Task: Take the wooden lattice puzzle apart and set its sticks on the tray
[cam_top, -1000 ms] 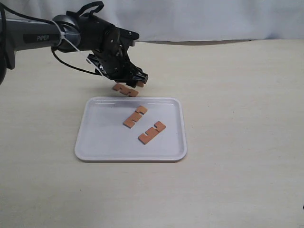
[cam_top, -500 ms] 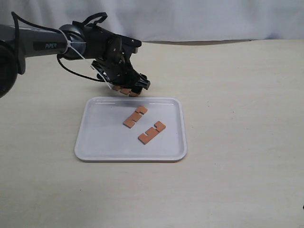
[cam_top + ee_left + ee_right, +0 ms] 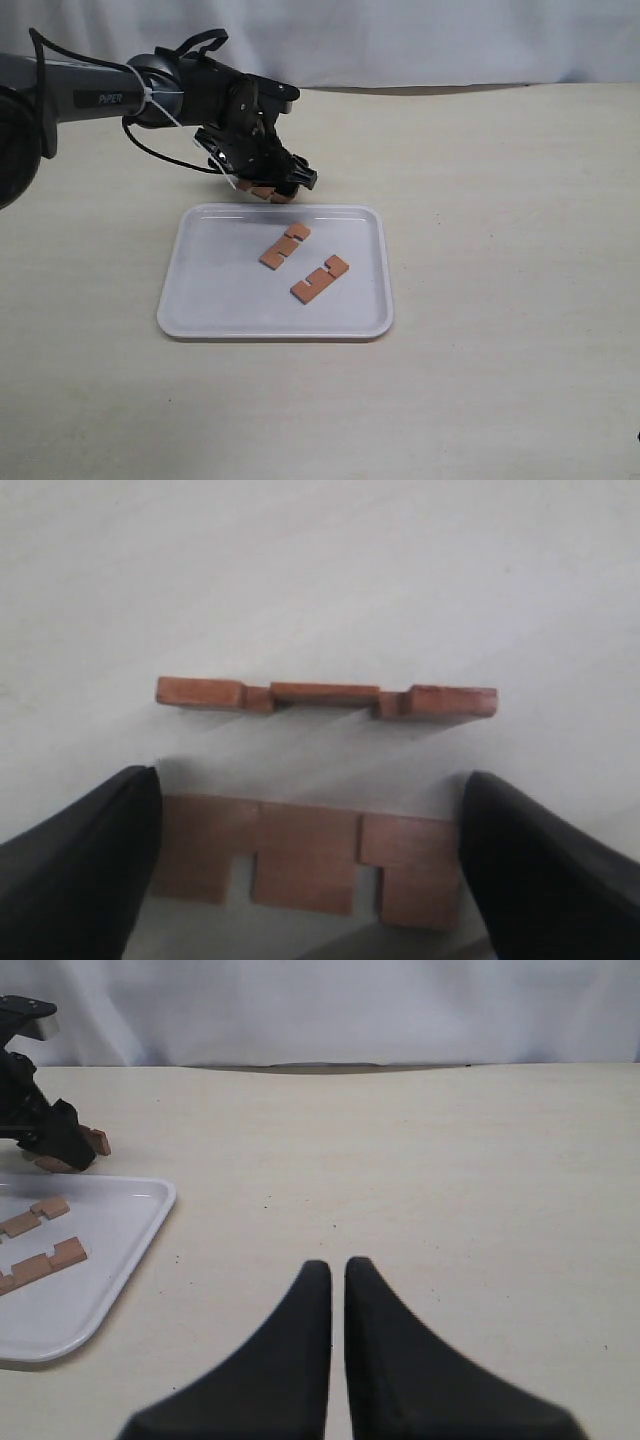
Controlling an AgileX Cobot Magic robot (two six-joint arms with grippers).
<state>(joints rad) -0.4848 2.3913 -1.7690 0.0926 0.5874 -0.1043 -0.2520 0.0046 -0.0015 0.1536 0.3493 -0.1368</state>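
Pale beige tabletop [image 3: 500, 300], evenly lit. The right gripper [image 3: 337, 1290] hangs low over bare table, well apart from the work. Its black fingers are drawn together to a thin slit with nothing between them.

Nearest the exterior camera lies the large flat white rectangular plastic tray [image 3: 200, 300] with rounded corners and a low rim. The wooden lattice puzzle shows only as four separate short reddish-brown notched sticks. Two of them rest flat inside the tray, the nearer tray stick [image 3: 319, 279] and the farther tray stick [image 3: 285, 246]. They lie close together but apart, at a like angle.

Just beyond the tray's far rim, the black left gripper [image 3: 270, 185] is down at the table over the other two sticks. In the left wrist view, the flat stick [image 3: 305, 855] lies lengthwise between the widely spread fingers [image 3: 80, 870], one finger at each end. Whether they press on it cannot be told. The edge-standing stick [image 3: 325, 697] sits parallel, a little past the fingertips.

Behind, the dark left arm [image 3: 60, 85] bears white lettering [image 3: 98, 99] — "PIPER". A white cloth backdrop [image 3: 450, 40] closes the scene.
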